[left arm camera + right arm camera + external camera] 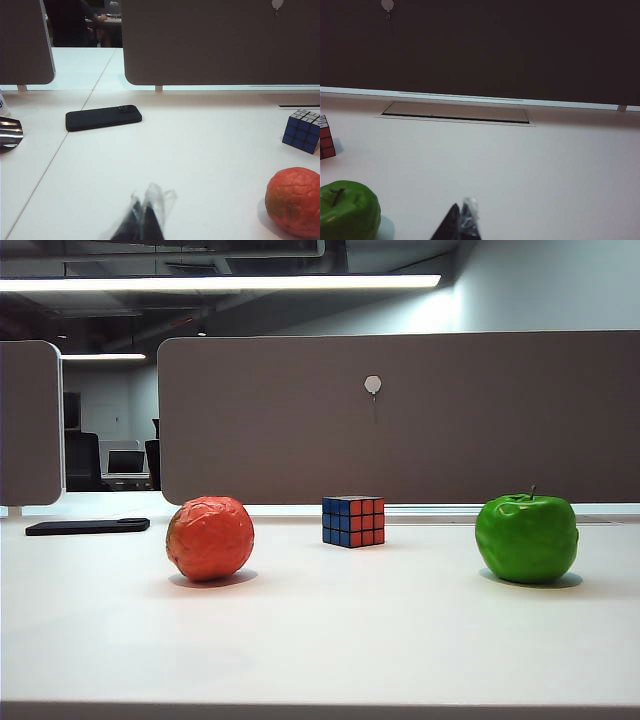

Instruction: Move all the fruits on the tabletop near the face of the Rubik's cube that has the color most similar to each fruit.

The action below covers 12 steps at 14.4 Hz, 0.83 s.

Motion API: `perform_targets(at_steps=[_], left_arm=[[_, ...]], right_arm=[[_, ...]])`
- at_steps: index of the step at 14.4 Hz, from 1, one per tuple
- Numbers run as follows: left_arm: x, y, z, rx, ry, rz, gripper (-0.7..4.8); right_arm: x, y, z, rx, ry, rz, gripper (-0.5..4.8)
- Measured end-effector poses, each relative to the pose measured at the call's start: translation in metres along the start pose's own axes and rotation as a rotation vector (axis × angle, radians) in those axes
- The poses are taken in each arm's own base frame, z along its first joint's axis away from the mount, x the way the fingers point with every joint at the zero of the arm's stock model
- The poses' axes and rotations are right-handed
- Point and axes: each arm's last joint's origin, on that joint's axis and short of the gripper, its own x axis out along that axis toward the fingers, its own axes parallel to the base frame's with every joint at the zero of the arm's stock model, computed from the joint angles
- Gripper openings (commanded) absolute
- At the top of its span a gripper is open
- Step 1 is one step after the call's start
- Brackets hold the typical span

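Farthest left on the white tabletop (330, 640) lies a black phone (88, 526), flat and near the far edge, well apart from everything else. Next comes the orange-red fruit (210, 537), bumpy-skinned and resting nearer the camera, with a clear gap between it and the Rubik's cube (353, 520) at the middle, which sits a little farther back showing a blue side toward the left and its red-orange face (368, 522) toward the right. Well off to the right stands the green apple (527, 537), stem up, apart from the cube. Behind them all runs a grey-brown partition panel (400, 415). Neither arm appears in the exterior view. The left gripper (142, 220) hangs well above bare table with its tips pressed together and nothing between them; the orange-red fruit (294, 201) lies off to its right and the cube (302, 130) beyond. The right gripper (461, 222) likewise shows its tips together, gripping nothing, with the apple (347, 210) close by on its left.
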Motion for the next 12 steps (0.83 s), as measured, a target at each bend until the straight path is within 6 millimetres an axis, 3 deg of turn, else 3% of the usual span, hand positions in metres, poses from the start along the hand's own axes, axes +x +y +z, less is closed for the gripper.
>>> perform_targets(at_steps=[8,10,12], left_arm=[[0.000,0.000,-0.003,-0.003,0.030,0.000,-0.05],[0.000,-0.005,-0.002,-0.063,0.026,-0.159,-0.05],[-0.002,-0.009,0.006,-0.061,-0.012,-0.308,-0.05]], right_arm=[[0.000,0.000,-0.002,-0.001,0.026,0.001,0.00],[0.000,0.000,-0.001,0.000,0.006,0.000,0.00],[-0.003,0.000,0.021,0.001,-0.056,0.023,0.00]])
